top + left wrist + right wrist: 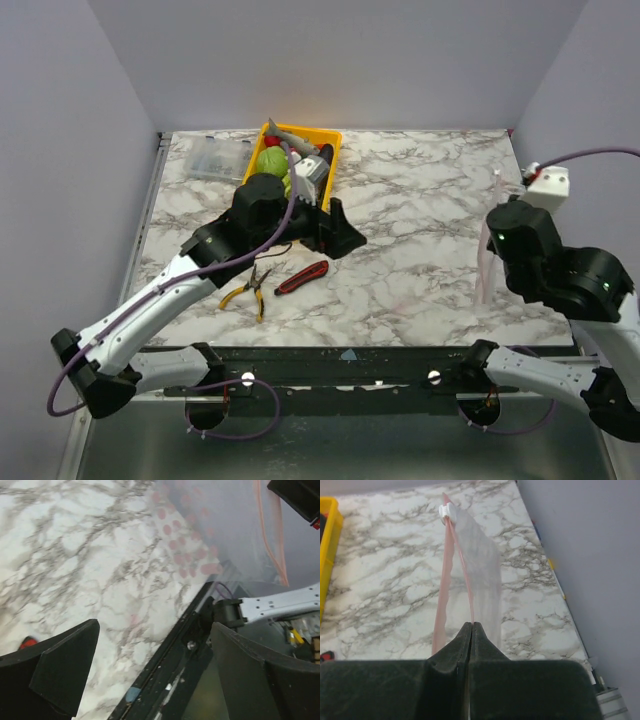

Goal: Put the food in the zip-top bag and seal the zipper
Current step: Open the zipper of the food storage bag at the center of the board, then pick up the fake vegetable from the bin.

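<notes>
The zip-top bag (481, 575) is clear with pink dots and hangs upright over the table's right side. It also shows in the top view (486, 268) and the left wrist view (192, 540). My right gripper (471, 626) is shut on the zipper (462, 565), the pink strip, which has a white slider (445, 511) at its far end. The food lies in a yellow tray (331, 140), with the green cabbage (271, 161) and the grey fish (283, 135) showing. My left gripper (335, 243) is open and empty just in front of the tray, above the table.
Yellow-handled pliers (250, 290) and a red-black utility knife (302, 277) lie near the front middle of the table. A clear hard box (215, 157) stands at the back left. The table's front rail (170, 665) shows between my left fingers.
</notes>
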